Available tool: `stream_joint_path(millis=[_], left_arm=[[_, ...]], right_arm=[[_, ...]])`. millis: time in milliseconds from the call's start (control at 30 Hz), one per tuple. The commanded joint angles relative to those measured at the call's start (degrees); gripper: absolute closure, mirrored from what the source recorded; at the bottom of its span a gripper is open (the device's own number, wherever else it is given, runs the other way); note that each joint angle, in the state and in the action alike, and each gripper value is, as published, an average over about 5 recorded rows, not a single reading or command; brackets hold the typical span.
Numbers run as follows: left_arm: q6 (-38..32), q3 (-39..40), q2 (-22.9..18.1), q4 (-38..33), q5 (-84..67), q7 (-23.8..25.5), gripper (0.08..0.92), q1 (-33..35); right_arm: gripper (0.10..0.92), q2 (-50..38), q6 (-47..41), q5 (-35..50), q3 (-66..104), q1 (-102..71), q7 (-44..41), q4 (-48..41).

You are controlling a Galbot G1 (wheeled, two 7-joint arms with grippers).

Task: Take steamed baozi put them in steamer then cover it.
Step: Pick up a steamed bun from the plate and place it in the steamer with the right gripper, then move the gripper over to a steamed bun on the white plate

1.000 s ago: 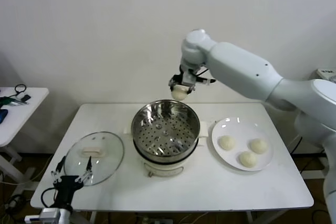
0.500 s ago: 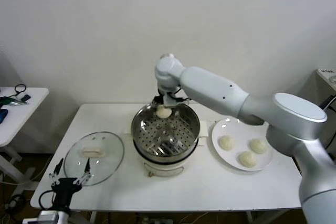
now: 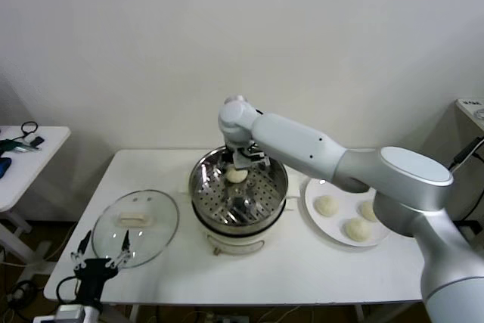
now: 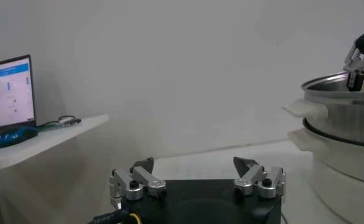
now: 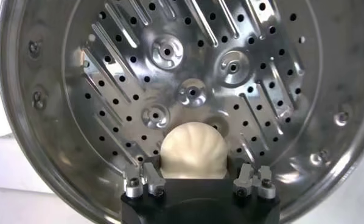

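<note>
White counter [image 3: 302, 270] under me — my right hand [image 5: 197, 181] is inside the steamer [image 3: 238, 191], releasing one baozi [image 5: 193, 151] onto its perforated tray; my left hand [image 4: 197, 181] waits spread beside the cover [image 3: 135, 226].

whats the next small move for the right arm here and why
Probably finish opening the right tool. It is opening around a baozi inside the steamer, just above the perforated tray. Three more wait on the plate; the left tool idles open.
</note>
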Motion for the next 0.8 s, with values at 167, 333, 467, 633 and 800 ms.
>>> stream_joint_path(millis=[167, 333, 467, 633, 800], left_arm=[[0.2, 0.0, -0.2, -0.1, -0.1, -0.2, 0.177, 0.0], [0.1, 0.1, -0.3, -0.2, -0.2, -0.3, 0.177, 0.2], [0.1, 0.2, -0.3, -0.1, -0.2, -0.4, 0.177, 0.3], [0.1, 0.3, -0.3, -0.5, -0.3, -0.5, 0.177, 0.4], [0.2, 0.4, -0.3, -1.1, -0.2, -0.3, 0.177, 0.8]], right_arm=[[0.205, 0.2, -1.7, 0.2, 0.0, -0.2, -1.0, 0.0], [0.203, -1.4, -2.1, 2.7, 0.6, 1.7, -1.6, 2.0], [0.202, -3.2, -3.0, 6.8, 1.3, 3.9, -1.8, 3.5], [0.203, -8.1, -9.1, 20.2, -1.8, 9.0, -0.2, 5.2], [0.203, -16.2, -24.4, 37.9, -9.3, 14.0, 5.2, 6.7]])
